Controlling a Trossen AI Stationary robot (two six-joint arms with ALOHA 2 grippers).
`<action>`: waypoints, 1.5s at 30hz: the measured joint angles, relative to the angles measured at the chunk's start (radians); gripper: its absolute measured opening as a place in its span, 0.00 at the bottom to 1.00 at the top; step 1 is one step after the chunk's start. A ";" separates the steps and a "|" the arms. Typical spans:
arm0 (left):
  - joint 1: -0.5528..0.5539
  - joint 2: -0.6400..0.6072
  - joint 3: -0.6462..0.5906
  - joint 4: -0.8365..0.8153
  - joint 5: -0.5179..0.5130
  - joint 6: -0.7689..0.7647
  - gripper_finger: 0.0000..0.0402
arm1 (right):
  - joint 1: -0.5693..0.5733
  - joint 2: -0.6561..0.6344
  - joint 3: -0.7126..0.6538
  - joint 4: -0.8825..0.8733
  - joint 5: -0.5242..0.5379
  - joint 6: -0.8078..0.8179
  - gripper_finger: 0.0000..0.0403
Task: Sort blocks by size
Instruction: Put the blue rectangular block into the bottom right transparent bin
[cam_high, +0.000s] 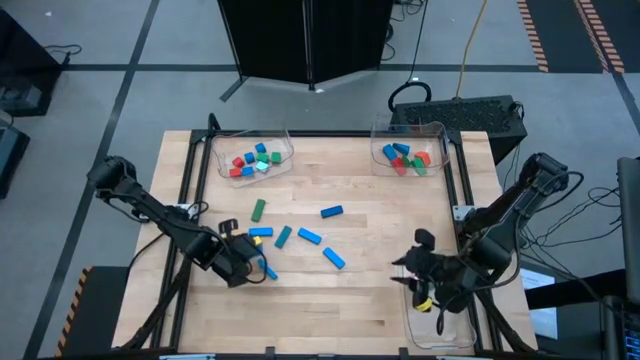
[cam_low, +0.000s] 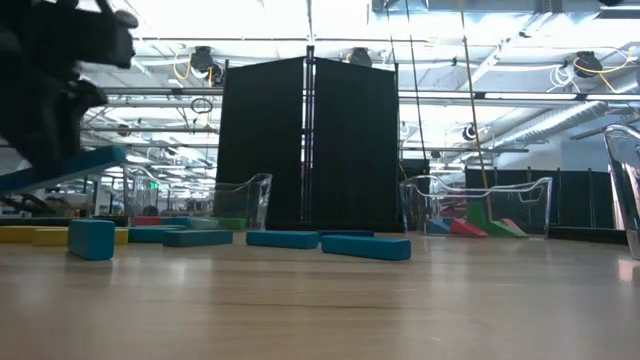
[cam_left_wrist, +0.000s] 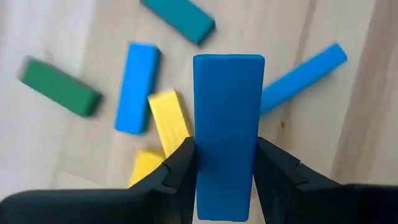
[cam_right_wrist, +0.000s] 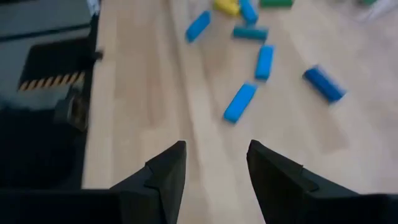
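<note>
Left tool: the left tool (cam_high: 250, 266) is over the near-left part of the desk (cam_high: 370, 300), its fingers (cam_left_wrist: 180, 168) clamped on the sides of a long blue bar (cam_left_wrist: 227, 149); in the low view that bar (cam_low: 60, 170) hangs tilted above the desk surface.
Right tool: the right tool (cam_high: 415, 270) hovers near the desk's near-right corner, just beside the near clear tray (cam_high: 440, 335); its fingers (cam_right_wrist: 165, 171) stand apart with bare wood between them, holding nothing.
Loose blocks: a green bar (cam_high: 258, 209), a teal bar (cam_high: 284, 237), a yellow block (cam_high: 260, 232) and several blue bars (cam_high: 331, 211), (cam_high: 310, 236), (cam_high: 334, 258) lie scattered on the middle of the desk, apart from one another.
Under the left tool: the left wrist view shows a yellow block (cam_left_wrist: 169, 121), a blue block (cam_left_wrist: 137, 87), a green bar (cam_left_wrist: 59, 95) and a teal bar (cam_left_wrist: 179, 18) lying on the wood below the held bar.
Far-left tray: a clear tray (cam_high: 283, 140) holds small blocks in red, blue, green and teal (cam_high: 250, 163).
Far-right tray: a second clear tray (cam_high: 380, 135) holds blue, red and green blocks (cam_high: 405, 158).
</note>
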 joint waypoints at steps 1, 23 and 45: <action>0.002 0.000 0.003 0.001 -0.025 0.011 0.30 | -0.007 0.000 0.000 0.007 0.021 -0.010 0.41; 0.133 0.000 0.020 0.420 -0.355 0.529 0.31 | -0.306 0.111 0.000 0.228 -0.044 -0.139 0.41; 0.210 0.209 0.021 0.867 -0.653 0.992 0.31 | -0.540 0.269 0.000 0.547 -0.144 -0.144 0.41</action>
